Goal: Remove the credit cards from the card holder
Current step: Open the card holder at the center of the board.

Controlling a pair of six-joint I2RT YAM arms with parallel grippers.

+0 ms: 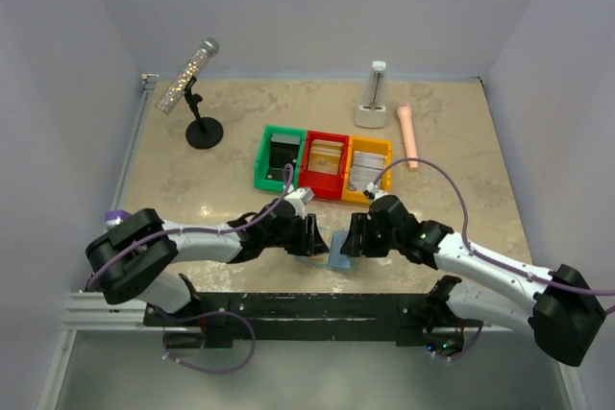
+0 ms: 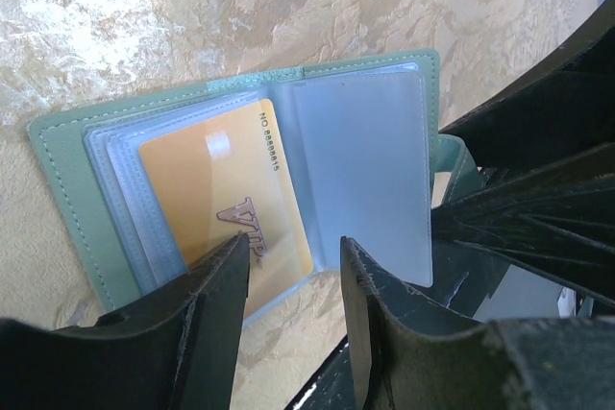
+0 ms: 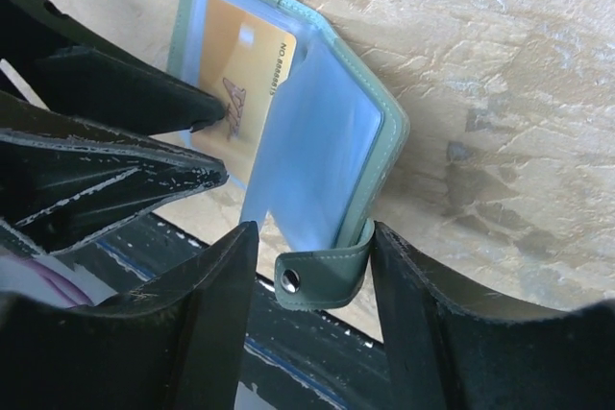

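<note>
The left gripper [image 2: 293, 256] is hanging low over the table [image 2: 192, 7], its jaws standing about half apart with nothing pinched between them. The card holder [image 2: 67, 180] is lying open right in front of its fingertips, its near edge running under them. A gold card [image 2: 211, 189] marked VIP is sitting in a pocket page just ahead of one finger. That finger's tip is overlapping the card's near corner, but I cannot tell whether it is pressing on it. A clear sleeve [image 2: 356, 170] is lying ahead of the other finger.

The right gripper [image 3: 312, 237] is facing the left one, the two sitting close together with the holder between them. Its jaws are also standing apart. The holder's strap [image 3: 322, 276], with its snap stud, is curling up into the gap between the fingers; whether it is touching them is unclear. Just ahead of these fingers, a sleeve page is standing tilted up off the cover. Three coloured bins [image 1: 325, 162] are sitting well beyond both grippers.
</note>
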